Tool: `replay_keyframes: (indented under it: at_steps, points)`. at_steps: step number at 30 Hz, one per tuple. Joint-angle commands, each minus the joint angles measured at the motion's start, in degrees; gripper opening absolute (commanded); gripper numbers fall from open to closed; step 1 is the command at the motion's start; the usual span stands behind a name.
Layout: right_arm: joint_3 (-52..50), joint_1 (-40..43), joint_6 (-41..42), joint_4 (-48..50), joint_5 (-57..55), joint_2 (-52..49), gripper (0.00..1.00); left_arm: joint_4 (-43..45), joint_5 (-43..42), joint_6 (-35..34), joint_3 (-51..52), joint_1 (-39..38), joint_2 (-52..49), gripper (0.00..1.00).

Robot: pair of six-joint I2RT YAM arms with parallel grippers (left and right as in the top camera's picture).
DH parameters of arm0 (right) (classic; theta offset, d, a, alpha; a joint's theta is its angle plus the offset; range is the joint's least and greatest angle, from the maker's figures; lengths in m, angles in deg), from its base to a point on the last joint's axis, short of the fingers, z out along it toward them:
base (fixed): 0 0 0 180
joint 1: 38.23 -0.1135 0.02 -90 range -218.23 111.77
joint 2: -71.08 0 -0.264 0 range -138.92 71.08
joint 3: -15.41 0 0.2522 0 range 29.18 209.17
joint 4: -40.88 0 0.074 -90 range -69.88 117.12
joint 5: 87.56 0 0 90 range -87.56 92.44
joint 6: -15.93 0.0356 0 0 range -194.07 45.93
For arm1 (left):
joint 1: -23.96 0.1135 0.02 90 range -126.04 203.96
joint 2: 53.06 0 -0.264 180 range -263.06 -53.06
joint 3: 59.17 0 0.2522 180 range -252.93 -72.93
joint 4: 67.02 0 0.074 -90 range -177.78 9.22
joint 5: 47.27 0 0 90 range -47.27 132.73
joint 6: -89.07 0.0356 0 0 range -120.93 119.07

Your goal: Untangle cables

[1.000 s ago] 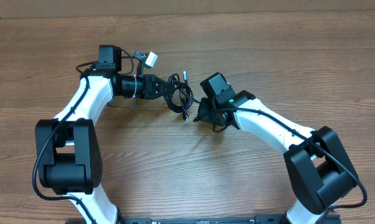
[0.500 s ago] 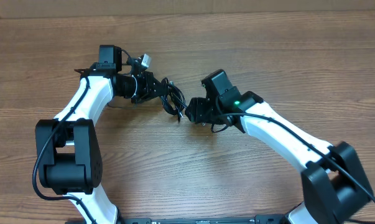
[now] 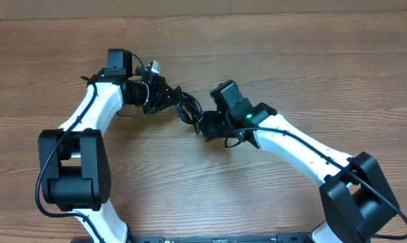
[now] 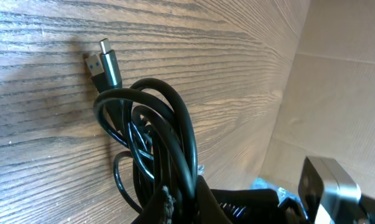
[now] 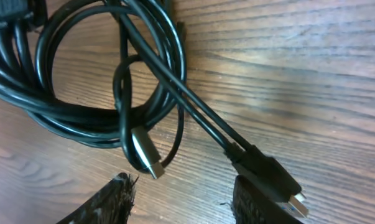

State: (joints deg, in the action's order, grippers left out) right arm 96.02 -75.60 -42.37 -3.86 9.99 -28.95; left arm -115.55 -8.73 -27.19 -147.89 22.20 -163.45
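Right gripper [image 3: 204, 125] is nearest, its jaws apart with nothing clamped; a black plug [image 5: 268, 180] lies just beside one fingertip. Just beyond, the cables [image 3: 188, 108] loop in a bunch over the table [image 3: 270, 54]. Farther left, the left gripper [image 3: 168, 94] is clamped tight on the bunch's end.

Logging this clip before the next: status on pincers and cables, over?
Left pincer shut on the cables. Right pincer open, close by two plugs. Cables bunched in tangled loops. Nothing in the way.

Black cables [image 3: 188, 108] with silver-tipped plugs [image 5: 145, 151], brown wood-grain table [image 3: 311, 61], white arms [image 3: 294, 145] with black joints
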Motion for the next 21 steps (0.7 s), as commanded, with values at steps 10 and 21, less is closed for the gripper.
replay_keyframes:
  at_steps: [10,21]
  points:
    - [0.7,-3.2,-0.7,1.9,-7.8,-2.3,0.46,-0.2,0.6,-1.2,-1.3,-0.1,1.7,0.07]
    - [0.7,-3.3,-0.7,2.3,-5.1,-2.3,0.47,-0.2,0.6,-1.2,-1.3,-0.1,1.7,0.07]
